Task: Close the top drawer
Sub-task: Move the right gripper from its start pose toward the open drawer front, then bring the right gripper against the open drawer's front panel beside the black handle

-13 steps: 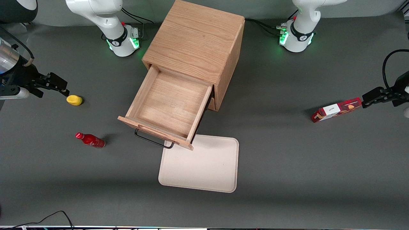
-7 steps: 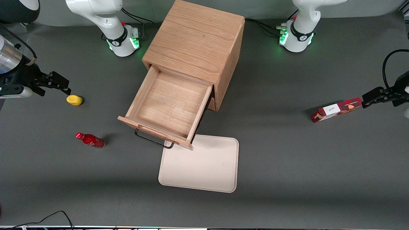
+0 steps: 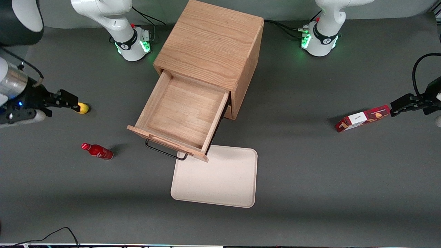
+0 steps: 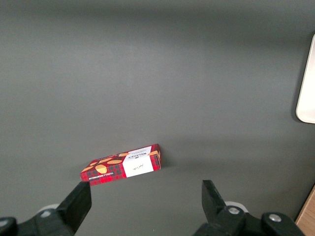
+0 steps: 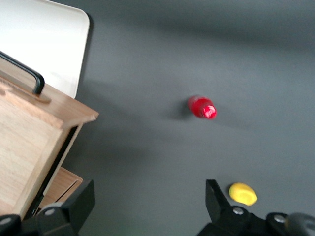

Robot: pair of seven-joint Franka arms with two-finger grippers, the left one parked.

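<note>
The top drawer (image 3: 182, 112) of the oak cabinet (image 3: 211, 44) stands pulled far out, and nothing lies in it. Its thin black wire handle (image 3: 164, 152) faces the front camera and overhangs the tray's edge. The right wrist view shows the drawer's front corner (image 5: 59, 105) and one end of the handle (image 5: 27, 73). My right gripper (image 3: 70, 102) hovers toward the working arm's end of the table, well apart from the drawer and just beside a small yellow object (image 3: 83, 109). It is open (image 5: 147, 196), with only bare table between the fingers.
A red bottle (image 3: 97, 151) stands on the table nearer the front camera than the gripper. A white tray (image 3: 217, 177) sits in front of the drawer. A red box (image 3: 362, 118) lies toward the parked arm's end.
My gripper has shifted nearer the front camera and slightly toward the cabinet, so a fingertip now overlaps the yellow object in the front view. The drawer has not moved.
</note>
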